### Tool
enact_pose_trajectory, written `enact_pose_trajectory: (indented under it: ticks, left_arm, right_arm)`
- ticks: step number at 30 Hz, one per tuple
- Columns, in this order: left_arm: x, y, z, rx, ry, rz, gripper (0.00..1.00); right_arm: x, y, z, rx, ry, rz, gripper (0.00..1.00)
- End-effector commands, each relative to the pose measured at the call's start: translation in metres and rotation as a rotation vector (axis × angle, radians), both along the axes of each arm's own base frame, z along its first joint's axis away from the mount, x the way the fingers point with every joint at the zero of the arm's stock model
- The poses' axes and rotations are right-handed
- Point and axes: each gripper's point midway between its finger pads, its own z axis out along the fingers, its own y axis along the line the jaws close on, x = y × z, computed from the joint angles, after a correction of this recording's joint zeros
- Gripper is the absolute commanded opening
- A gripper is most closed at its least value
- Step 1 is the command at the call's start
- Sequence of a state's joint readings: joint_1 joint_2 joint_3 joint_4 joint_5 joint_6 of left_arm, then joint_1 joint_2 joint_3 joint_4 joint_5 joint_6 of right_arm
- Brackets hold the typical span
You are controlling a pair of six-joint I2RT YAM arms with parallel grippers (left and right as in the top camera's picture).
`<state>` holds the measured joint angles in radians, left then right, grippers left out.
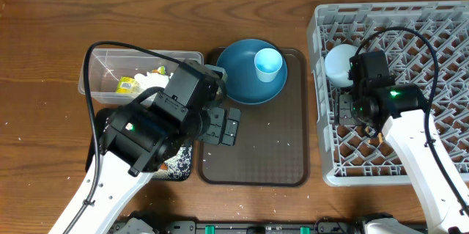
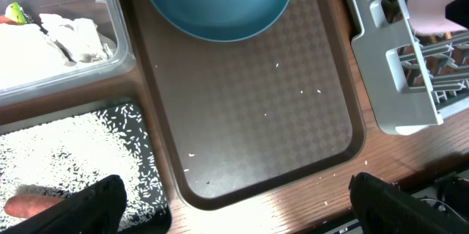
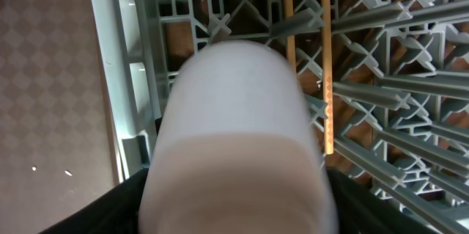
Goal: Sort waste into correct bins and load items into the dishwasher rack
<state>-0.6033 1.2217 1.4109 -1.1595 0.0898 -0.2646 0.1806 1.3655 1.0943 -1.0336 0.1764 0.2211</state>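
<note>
Though waste (image 1: pixel 126 84) lies binned left of the brown serving tray (image 1: pixel 271 146), plate (image 1: pixel 238 80) and blue cup (image 1: pixel 268 64) sit on it; left gripper (image 2: pixel 234 216) spread, right gripper (image 3: pixel 234 205) holds white cup (image 3: pixel 238 117)

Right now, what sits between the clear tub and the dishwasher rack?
Overhead view: the brown serving tray, carrying the dark blue plate with the light blue cup on it.

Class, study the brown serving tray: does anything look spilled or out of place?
Yes. A few loose white rice grains lie scattered on the brown serving tray, outside the black tray holding the rest: spilled waste.
</note>
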Motion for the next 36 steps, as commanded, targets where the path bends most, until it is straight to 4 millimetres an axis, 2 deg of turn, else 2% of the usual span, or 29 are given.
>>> enact_pose_trajectory:
  ticks: [1, 13, 14, 15, 18, 36]
  left_arm:
    - [0.0010, 0.0033, -0.0015, 0.016, -0.003, 0.008, 0.99]
    - [0.0010, 0.0033, -0.0015, 0.016, -0.003, 0.008, 1.00]
    - [0.0010, 0.0032, -0.0015, 0.016, -0.003, 0.008, 1.00]
    - [0.0010, 0.0032, -0.0015, 0.016, -0.003, 0.008, 1.00]
    - [0.0010, 0.0033, -0.0015, 0.016, -0.003, 0.008, 1.00]
    - [0.0010, 0.0032, -0.0015, 0.016, -0.003, 0.008, 1.00]
  right_arm:
    - [0.0005, -0.0064, 0.0002, -0.007, 0.000, -0.029, 0.76]
    - [0.0007, -0.0037, -0.0001, 0.008, 0.000, -0.025, 0.80]
    - [0.0015, -0.0030, 0.0001, 0.012, -0.003, -0.024, 0.82]
    - [0.0019, -0.0028, 0.0002, 0.013, -0.005, -0.024, 0.89]
    - [0.0020, -0.0029, 0.0002, 0.013, -0.005, -0.024, 0.99]
    - [0.0018, -0.0030, 0.0002, 0.012, -0.004, -0.024, 0.99]
